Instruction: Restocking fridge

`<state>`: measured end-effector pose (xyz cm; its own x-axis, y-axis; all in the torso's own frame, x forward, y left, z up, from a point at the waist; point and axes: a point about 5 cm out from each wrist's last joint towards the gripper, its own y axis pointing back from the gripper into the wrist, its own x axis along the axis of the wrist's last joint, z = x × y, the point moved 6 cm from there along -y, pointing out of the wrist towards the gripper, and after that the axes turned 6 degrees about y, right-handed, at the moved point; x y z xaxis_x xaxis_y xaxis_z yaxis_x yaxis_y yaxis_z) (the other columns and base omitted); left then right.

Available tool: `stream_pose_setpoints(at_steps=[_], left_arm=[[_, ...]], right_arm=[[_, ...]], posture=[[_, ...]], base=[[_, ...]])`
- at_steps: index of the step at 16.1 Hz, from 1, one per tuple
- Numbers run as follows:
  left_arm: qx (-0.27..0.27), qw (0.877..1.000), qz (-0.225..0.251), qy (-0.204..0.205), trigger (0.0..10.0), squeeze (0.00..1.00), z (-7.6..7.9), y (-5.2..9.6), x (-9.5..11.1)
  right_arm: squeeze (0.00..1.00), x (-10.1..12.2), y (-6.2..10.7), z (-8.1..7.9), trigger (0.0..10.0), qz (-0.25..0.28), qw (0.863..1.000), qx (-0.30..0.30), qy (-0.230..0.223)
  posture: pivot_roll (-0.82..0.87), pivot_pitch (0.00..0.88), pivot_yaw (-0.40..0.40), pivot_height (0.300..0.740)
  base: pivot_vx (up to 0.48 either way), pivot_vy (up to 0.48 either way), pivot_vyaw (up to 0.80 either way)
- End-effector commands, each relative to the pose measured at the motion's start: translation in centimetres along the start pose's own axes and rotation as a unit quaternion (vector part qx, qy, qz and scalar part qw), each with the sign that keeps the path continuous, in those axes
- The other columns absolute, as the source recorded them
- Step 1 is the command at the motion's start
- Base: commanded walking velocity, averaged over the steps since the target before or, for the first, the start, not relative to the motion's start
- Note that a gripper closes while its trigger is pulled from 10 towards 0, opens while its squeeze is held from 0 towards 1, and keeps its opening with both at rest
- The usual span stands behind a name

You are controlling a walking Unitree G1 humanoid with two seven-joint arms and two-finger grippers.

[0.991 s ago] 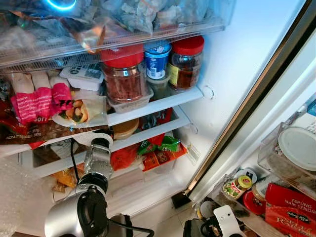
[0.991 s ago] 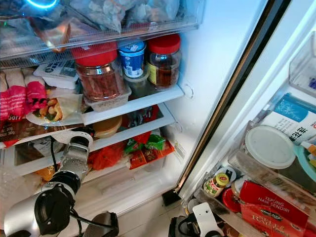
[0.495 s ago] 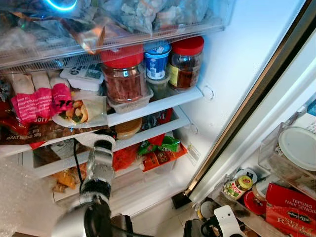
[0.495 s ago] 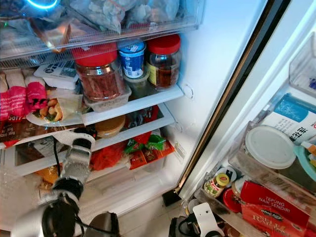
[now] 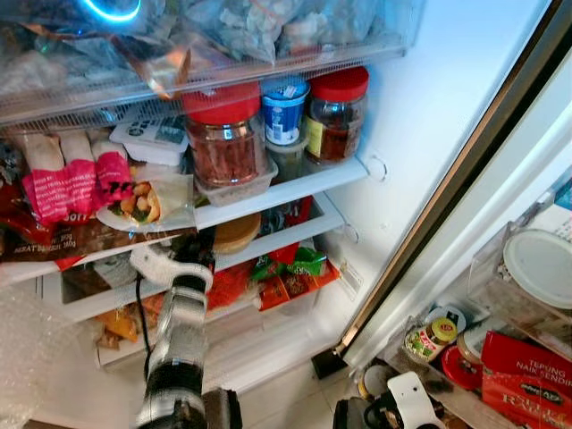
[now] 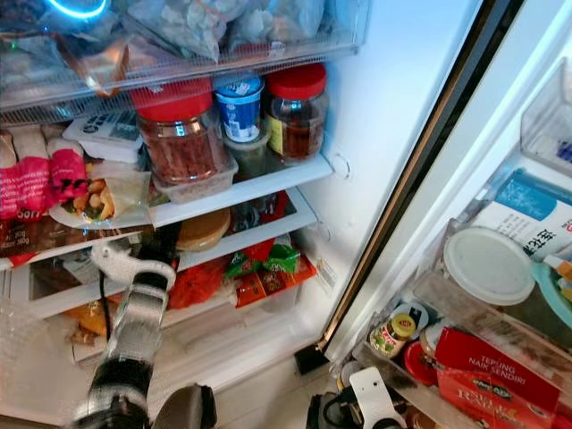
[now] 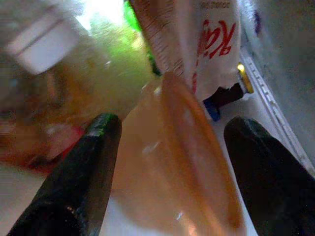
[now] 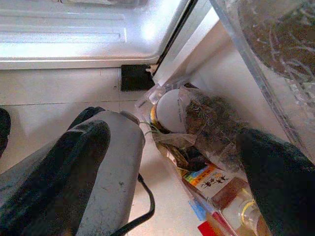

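Observation:
My left arm reaches into the open fridge, and its gripper (image 5: 200, 253) is at the front of the middle shelf (image 5: 295, 228). There it meets a flat tan container (image 5: 235, 233) with an orange lid. In the left wrist view the two black fingers (image 7: 83, 167) stand open on either side of that orange container (image 7: 187, 172), close to it. A red-and-white packet (image 7: 211, 44) lies just behind. My right gripper (image 8: 172, 147) hangs open low by the fridge door, with nothing between its fingers.
The shelf above carries two red-lidded jars (image 5: 223, 134) (image 5: 337, 103) and a blue tub (image 5: 284, 109). Pink packets (image 5: 76, 183) and a wrapped sandwich (image 5: 143, 201) lie to the left. Green and red packets (image 5: 290, 268) fill the lower shelf. The door shelf (image 5: 500, 353) on the right holds bottles and a red flour bag.
My left arm has drawn back a little and turned its gripper to the right, up to the tan container on the middle shelf. The right arm has stayed still.

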<state>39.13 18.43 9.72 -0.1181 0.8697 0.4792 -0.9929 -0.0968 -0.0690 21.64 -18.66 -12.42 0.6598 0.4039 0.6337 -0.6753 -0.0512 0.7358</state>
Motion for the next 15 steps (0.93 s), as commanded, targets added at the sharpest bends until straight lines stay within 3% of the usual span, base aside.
stream_pose_setpoints(at_steps=[1,9,15], left_arm=[[-0.006,1.000,-0.005,0.009,10.0,0.00,0.6,0.1,0.0],[-0.039,0.997,-0.057,0.028,10.0,0.00,2.4,2.3,-1.2],[-0.042,0.995,-0.082,0.040,10.0,0.00,2.8,1.2,-2.0]], right_arm=[[0.00,-5.6,1.7,-1.7,10.0,-0.092,0.995,0.028,0.006],[0.00,-5.5,1.7,-1.8,10.0,-0.091,0.995,0.027,0.005],[0.00,-5.4,1.6,-1.8,10.0,-0.090,0.996,0.026,0.004]], posture=[[-0.10,0.109,-0.043,0.631],[-0.09,0.116,-0.034,0.631],[-0.11,0.108,-0.028,0.631]], base=[[0.000,0.000,0.00],[0.000,0.000,0.00],[0.000,0.000,0.00]])
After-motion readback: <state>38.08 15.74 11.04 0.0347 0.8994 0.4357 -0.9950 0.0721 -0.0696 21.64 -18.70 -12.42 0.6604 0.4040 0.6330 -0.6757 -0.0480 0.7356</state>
